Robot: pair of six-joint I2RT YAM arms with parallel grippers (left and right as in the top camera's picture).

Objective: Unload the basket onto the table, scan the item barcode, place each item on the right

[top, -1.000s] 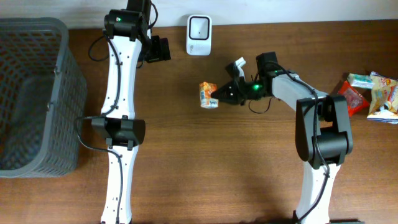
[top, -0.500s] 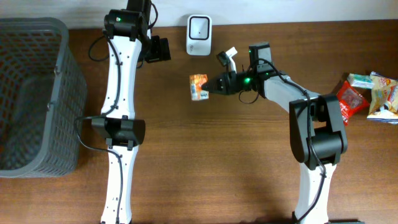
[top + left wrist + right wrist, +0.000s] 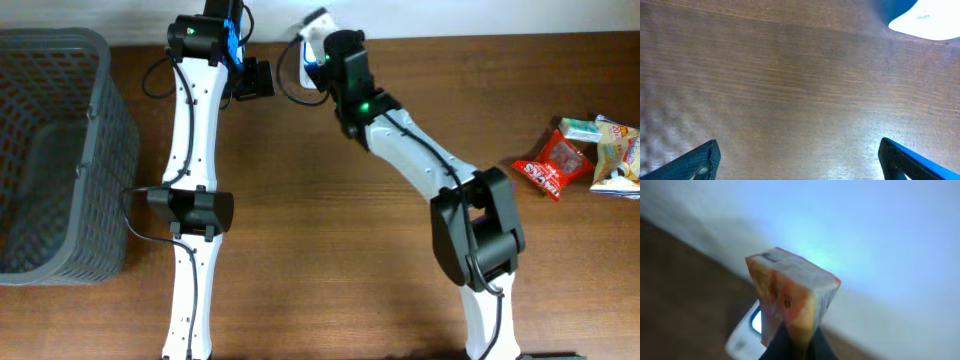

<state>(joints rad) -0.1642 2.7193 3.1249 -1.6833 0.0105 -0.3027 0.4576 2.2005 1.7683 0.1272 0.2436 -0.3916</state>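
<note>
A: What has been moved since a second ago?

B: The orange carton (image 3: 790, 295) has been carried from the middle of the table (image 3: 330, 250) to its back edge. It is now held near the white scanner (image 3: 312, 22). The right arm, bent at the right side before, is now stretched diagonally towards that edge.

A: Can the carton be seen from overhead?

B: No, it is hidden there under the right gripper (image 3: 335, 52). It is shown only in the right wrist view, tilted, with one corner uppermost. The scanner is blurred below and behind it. Whether the two are touching cannot be told.

A: How is it gripped?

B: It is pinched at its lower end between the dark fingers (image 3: 777, 347), which are pressed tight against it.

A: And the other arm?

B: The left gripper (image 3: 255, 78) is kept at the back edge, left of the scanner. Its black fingers (image 3: 702, 160) are spread wide over bare wood.

A: What else is laid out?

B: A grey basket (image 3: 60, 150) is set at the left edge. Snack packets (image 3: 605, 150) are piled at the right edge, with a red packet (image 3: 545, 165) lying nearest the middle.
</note>
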